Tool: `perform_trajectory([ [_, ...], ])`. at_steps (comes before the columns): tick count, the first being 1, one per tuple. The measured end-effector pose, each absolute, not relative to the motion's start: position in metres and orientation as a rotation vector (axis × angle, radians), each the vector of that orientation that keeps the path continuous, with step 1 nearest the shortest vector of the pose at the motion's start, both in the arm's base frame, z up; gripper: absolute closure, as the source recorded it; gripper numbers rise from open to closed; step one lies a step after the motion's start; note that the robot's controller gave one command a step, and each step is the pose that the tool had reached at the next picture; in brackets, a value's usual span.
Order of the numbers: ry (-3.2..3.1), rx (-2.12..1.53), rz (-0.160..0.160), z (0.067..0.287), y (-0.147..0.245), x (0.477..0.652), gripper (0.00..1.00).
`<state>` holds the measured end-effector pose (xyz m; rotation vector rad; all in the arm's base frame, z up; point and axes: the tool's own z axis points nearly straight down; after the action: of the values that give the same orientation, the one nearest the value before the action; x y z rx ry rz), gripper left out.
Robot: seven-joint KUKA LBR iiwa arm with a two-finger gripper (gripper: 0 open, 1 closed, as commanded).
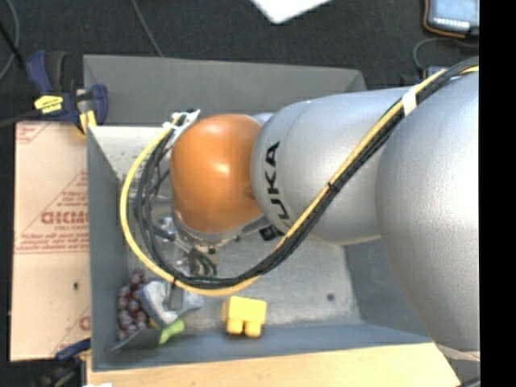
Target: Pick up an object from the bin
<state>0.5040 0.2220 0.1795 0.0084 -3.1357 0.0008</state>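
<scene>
My gripper (190, 252) hangs under the arm's orange cover, low over the bin's near left part. Just below it lies a pale grey-blue lump (156, 297), next to a bunch of dark purple grapes (129, 303) in the near left corner. A small green piece (171, 331) lies at the front wall beneath them. A yellow block (243, 316) with studs sits to the right of these, close to the front wall. Nothing can be made out between the gripper's tips.
The arm with its orange cover and looped yellow and black cables hides most of the bin's floor. Bare grey floor shows to the right of the yellow block, up to the right wall.
</scene>
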Motion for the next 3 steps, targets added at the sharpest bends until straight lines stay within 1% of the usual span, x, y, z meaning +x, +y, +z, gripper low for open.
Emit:
perform_trajectory([
  [1,-3.143,0.001,-0.002,0.184,0.221,0.506,0.00],
  [2,-3.142,-0.034,-0.004,0.151,0.223,0.513,0.00],
  [3,-3.142,0.045,0.000,0.121,0.224,0.510,0.00],
])
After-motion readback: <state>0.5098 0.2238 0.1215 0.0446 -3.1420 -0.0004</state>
